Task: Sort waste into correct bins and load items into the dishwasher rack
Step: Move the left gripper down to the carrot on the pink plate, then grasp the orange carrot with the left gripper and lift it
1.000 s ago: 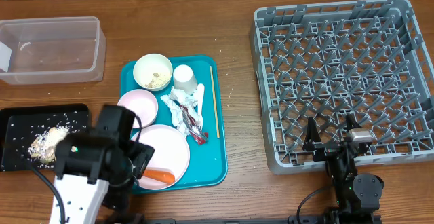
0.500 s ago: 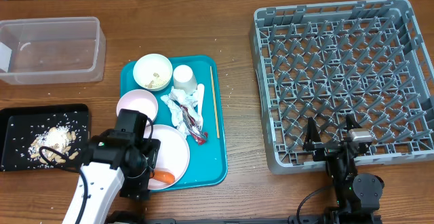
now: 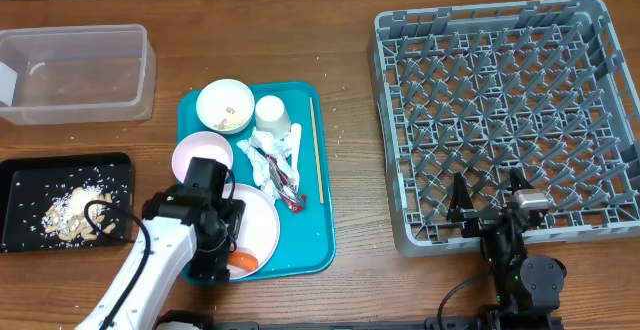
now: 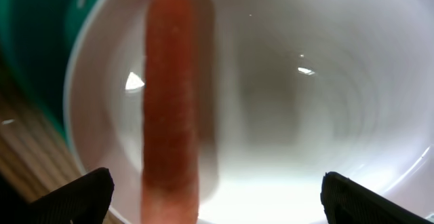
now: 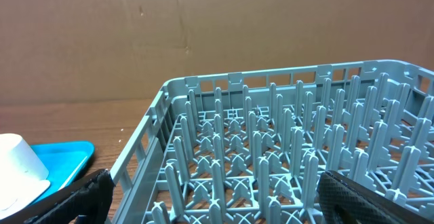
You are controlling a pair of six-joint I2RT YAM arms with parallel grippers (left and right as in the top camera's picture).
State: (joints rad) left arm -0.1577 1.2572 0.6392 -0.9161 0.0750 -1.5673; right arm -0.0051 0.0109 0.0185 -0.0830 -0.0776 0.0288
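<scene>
- The step in hand appears to be waste sorting: the left gripper [image 3: 225,250] hovers over the plate [image 3: 262,220] at the lower left of the teal tray [image 3: 322,240], aimed at the carrot [image 3: 242,261].
- Its jaws stand wide apart and hold nothing. In the wrist view the carrot [image 4: 173,102] lies on the plate [image 4: 305,115] between the two fingertips, left of the middle of the frame.
- The carrot runs up the frame, so the jaws would close across its width.
- Next move, as I judge it: drop lower, shift a little so the carrot sits centred, then close gently, since a smooth round thing may roll on the glossy plate.
- The likely goal is the black tray [image 3: 20,185] at the left edge, where food scraps [image 3: 75,215] lie already. The clear tub [image 3: 80,30] at upper left looks bare.
- Napkins [image 3: 270,160], cup [image 3: 272,115], two bowls and the stick [image 3: 315,150] wait on the teal tray.
- The right gripper [image 3: 487,208] sits at lower right by the near rim of the rack [image 3: 480,12], fingers spread, holding nothing. The rack is unloaded.
</scene>
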